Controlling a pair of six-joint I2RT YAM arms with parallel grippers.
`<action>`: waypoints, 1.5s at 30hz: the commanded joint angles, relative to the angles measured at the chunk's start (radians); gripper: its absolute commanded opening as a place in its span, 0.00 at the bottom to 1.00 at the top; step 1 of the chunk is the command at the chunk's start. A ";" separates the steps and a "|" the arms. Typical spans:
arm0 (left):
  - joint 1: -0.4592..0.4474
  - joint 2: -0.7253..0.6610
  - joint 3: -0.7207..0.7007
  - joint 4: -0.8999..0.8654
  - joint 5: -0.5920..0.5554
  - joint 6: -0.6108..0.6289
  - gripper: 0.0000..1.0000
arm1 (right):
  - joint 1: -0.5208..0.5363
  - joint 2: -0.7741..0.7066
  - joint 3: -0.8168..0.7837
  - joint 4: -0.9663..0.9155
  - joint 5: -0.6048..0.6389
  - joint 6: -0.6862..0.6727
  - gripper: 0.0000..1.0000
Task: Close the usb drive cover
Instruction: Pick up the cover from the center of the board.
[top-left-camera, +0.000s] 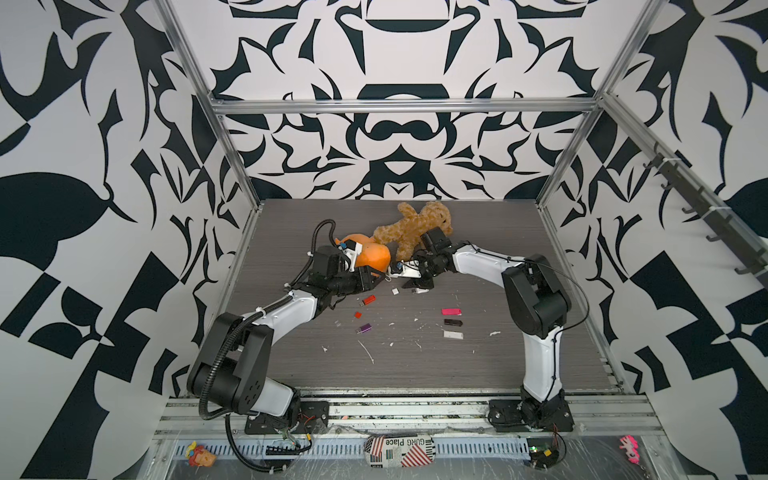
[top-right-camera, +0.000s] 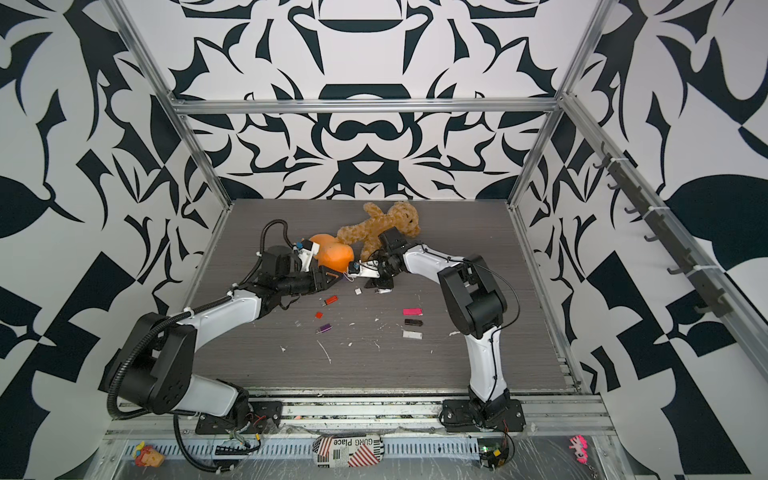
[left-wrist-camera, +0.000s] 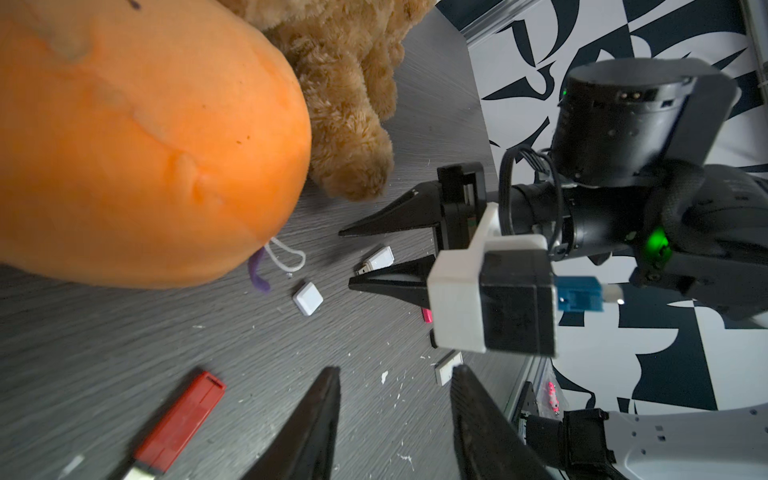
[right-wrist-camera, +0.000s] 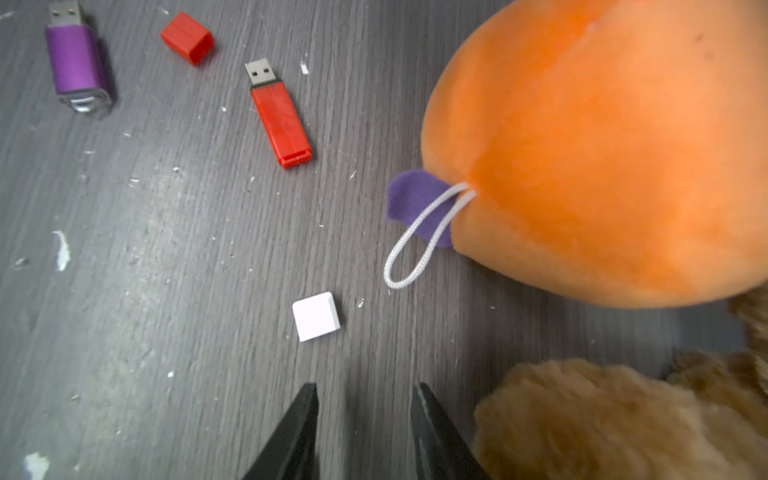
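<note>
Right wrist view: white cap (right-wrist-camera: 316, 316) lies on the table (right-wrist-camera: 166, 257), just ahead of the right gripper (right-wrist-camera: 365, 388), jaws apart, empty. Left gripper (left-wrist-camera: 395, 372) is apart and empty too. Line up, then pinch the cap's sides softly.

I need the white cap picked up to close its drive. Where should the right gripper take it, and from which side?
Grip the white cap by two opposite side faces, from above: it lies flat on the table, a low square block with nothing against it. It sits skewed to the open right gripper, so likely turn the wrist first.
</note>
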 joint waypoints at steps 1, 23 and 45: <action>0.014 -0.021 -0.007 -0.036 -0.013 0.022 0.47 | 0.012 0.012 0.056 -0.079 -0.066 -0.035 0.41; 0.042 0.028 0.029 -0.057 0.014 0.026 0.47 | 0.026 0.137 0.187 -0.221 -0.074 -0.058 0.40; 0.043 0.052 0.037 -0.053 0.023 0.023 0.48 | 0.050 0.167 0.213 -0.277 -0.049 -0.080 0.36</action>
